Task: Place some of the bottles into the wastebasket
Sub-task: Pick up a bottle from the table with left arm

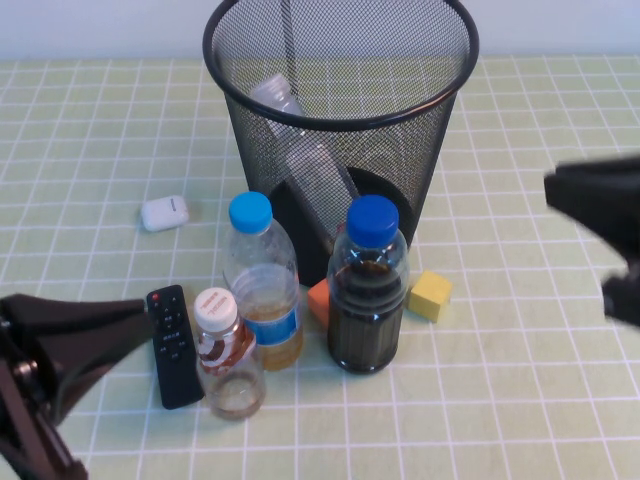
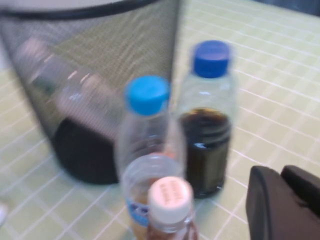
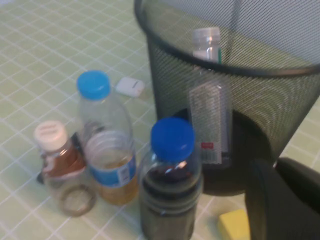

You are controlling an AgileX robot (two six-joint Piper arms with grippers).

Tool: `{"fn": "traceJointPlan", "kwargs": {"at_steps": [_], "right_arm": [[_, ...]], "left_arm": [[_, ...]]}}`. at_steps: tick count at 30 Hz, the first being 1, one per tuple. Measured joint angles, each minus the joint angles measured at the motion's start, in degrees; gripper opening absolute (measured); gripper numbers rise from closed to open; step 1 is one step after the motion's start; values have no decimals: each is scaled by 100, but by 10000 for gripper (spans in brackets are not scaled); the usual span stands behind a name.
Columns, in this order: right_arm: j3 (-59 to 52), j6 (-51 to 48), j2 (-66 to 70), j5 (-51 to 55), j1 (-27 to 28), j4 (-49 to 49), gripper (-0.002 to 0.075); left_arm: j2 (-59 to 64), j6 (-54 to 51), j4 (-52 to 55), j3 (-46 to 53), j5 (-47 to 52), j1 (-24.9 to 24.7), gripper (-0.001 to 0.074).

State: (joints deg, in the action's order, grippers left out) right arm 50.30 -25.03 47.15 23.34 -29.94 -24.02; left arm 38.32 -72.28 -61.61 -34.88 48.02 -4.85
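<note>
At the near-left corner of the table (image 1: 520, 400), left end effector (image 1: 70, 350) hanging high beside the black remote (image 1: 172, 345), nothing held as far as can be seen, though honestly can't tell whether open or closed. Same deal off at the right edge: right end effector (image 1: 600, 215) moving well clear of everything, empty-looking, fingers not readable either.

Moving outward from the left one: short white-capped bottle (image 1: 225, 355) closest, just past the remote, red-brown label, mostly empty. Right behind it the light-blue-capped bottle (image 1: 262, 285) with a bit of amber liquid, pretty much touching. Then the dark-blue-capped bottle (image 1: 367, 290), full of dark stuff, with an orange block (image 1: 318, 302) and yellow block (image 1: 430, 296) tucked around it. Behind all that, the wire-mesh wastebasket (image 1: 340, 120), with the tall white-capped bottle (image 1: 300, 140) already leaning inside.

Best bet, probably: go for the short bottle first with the left arm. Grab around the body under the cap, come in from the remote side so as not to knock the neighbour. Lift straight up, high enough to clear the rim, then let go over the middle. White earbud case (image 1: 165, 212) off to the left, not in the way.
</note>
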Motion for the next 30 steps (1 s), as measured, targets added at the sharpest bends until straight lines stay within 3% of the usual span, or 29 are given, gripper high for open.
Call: {"fn": "traceJointPlan", "kwargs": {"at_steps": [3, 8, 11, 15, 24, 30], "right_arm": [[-393, -461, -279, -221, 0, -493, 0], [-489, -496, -337, -293, 0, -547, 0], [-489, -510, -322, -389, 0, -552, 0], [-489, -510, -322, -368, 0, -562, 0], [-489, -500, -322, -367, 0, -658, 0], [-489, -407, -322, -317, 0, -687, 0]], "left_arm": [[10, -460, -58, 0, 209, 0, 91], [238, -494, -132, 0, 239, 0, 350], [525, -274, -406, 0, 95, 0, 395], [780, -867, -1061, 0, -59, 0, 366], [915, -2267, -3117, 0, -1105, 0, 199], [1031, -1563, -3460, 0, -1188, 0, 39]]}}
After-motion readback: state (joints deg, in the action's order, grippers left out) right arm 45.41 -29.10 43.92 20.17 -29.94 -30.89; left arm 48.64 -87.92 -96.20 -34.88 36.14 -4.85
